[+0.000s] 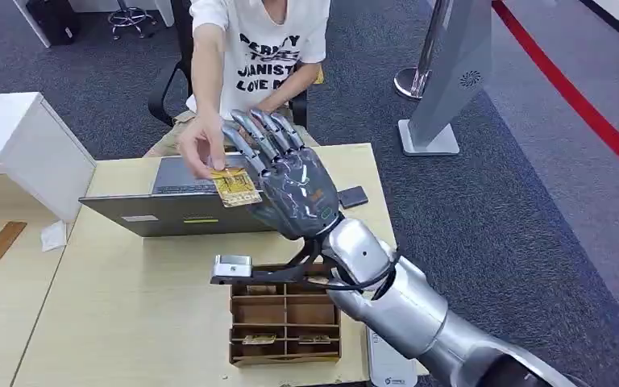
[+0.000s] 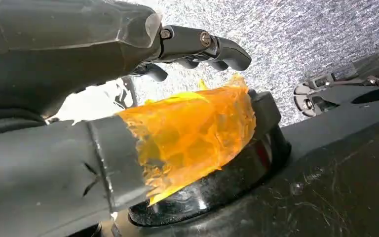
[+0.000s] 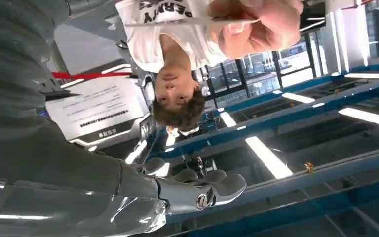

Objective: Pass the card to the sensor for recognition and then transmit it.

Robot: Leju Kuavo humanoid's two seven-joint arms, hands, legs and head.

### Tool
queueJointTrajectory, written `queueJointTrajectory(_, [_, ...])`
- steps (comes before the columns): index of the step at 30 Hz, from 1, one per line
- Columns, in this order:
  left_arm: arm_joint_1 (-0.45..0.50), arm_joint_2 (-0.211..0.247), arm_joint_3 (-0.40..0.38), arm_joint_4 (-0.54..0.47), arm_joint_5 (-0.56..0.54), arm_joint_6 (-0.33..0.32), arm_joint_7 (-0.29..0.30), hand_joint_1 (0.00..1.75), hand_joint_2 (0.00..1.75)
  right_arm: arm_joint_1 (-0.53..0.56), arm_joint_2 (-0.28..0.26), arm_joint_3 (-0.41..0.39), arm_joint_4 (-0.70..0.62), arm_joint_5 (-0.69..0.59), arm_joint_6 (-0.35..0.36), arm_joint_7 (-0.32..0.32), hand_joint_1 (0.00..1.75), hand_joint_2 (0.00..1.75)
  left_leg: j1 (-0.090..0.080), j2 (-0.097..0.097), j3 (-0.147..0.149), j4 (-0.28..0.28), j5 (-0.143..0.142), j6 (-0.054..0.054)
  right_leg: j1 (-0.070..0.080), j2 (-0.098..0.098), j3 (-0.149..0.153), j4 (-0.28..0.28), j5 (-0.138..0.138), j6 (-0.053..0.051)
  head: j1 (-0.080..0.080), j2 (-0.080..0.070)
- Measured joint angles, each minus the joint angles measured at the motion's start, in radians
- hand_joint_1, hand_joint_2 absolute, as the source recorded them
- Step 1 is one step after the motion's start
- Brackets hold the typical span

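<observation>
The yellow card [image 1: 234, 186] is pinched in a person's hand [image 1: 201, 145] above the laptop [image 1: 179, 212]. My right hand [image 1: 290, 181] is stretched out over the table right beside the card, its fingers [image 1: 264, 133] straight and spread, holding nothing. In the right wrist view the card [image 3: 192, 21] appears edge-on in the person's hand [image 3: 256, 24], well apart from my fingers [image 3: 197, 190]. A small grey camera is held on a bracket from my right wrist, above the wooden organiser's far edge. My left hand [image 2: 128, 94] hangs with nothing in it, orange tape [image 2: 192, 128] on its thumb.
The person [image 1: 262, 48] sits across the wooden table [image 1: 121, 306]. A wooden organiser [image 1: 284, 318] with a few cards stands at the near edge. A small black device [image 1: 353, 196] lies to the right of my hand. A white cabinet [image 1: 16, 145] stands at left, a grey kiosk [image 1: 451, 72] at right.
</observation>
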Motion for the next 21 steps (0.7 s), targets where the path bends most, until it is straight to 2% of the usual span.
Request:
queueJointTrajectory(1, [-0.001, 0.000, 0.000, 0.000, 0.000, 0.000, 0.000, 0.00, 0.00, -0.007, 0.005, 0.000, 0.009, 0.002, 0.005, 0.004, 0.45, 1.75, 0.000, 0.000, 0.000, 0.000, 0.000, 0.000, 0.000, 0.000, 0.000, 0.000, 0.000, 0.000, 0.000, 0.000])
queueJointTrajectory(2, [-0.001, 0.000, 0.000, 0.000, -0.001, 0.000, 0.000, 0.00, 0.00, -0.014, 0.009, 0.000, 0.017, 0.006, 0.011, 0.005, 1.01, 1.75, 0.000, 0.000, 0.000, 0.000, 0.000, 0.000, 0.000, 0.000, 0.000, 0.000, 0.000, 0.000, 0.000, 0.000])
queueJointTrajectory(4, [-0.002, 0.000, -0.001, 0.000, -0.001, -0.001, 0.000, 0.00, 0.00, -0.025, 0.019, 0.000, 0.034, 0.011, 0.020, 0.008, 1.61, 1.75, 0.000, 0.000, 0.000, 0.000, 0.000, 0.000, 0.000, 0.000, 0.000, 0.000, 0.000, 0.000, 0.000, 0.000])
queueJointTrajectory(5, [-0.003, 0.000, -0.001, 0.000, -0.001, -0.002, 0.000, 0.00, 0.00, -0.028, 0.024, 0.000, 0.041, 0.011, 0.022, 0.009, 1.69, 1.75, 0.000, 0.000, 0.000, 0.000, 0.000, 0.000, 0.000, 0.000, 0.000, 0.000, 0.000, 0.000, 0.000, 0.000])
queueJointTrajectory(21, [-0.005, 0.000, -0.001, 0.000, 0.000, -0.003, 0.001, 0.00, 0.00, -0.034, 0.058, -0.014, 0.077, 0.013, 0.037, 0.014, 1.69, 1.75, 0.000, 0.000, 0.000, 0.000, 0.000, 0.000, 0.000, 0.000, 0.000, 0.000, 0.000, 0.000, 0.000, 0.000])
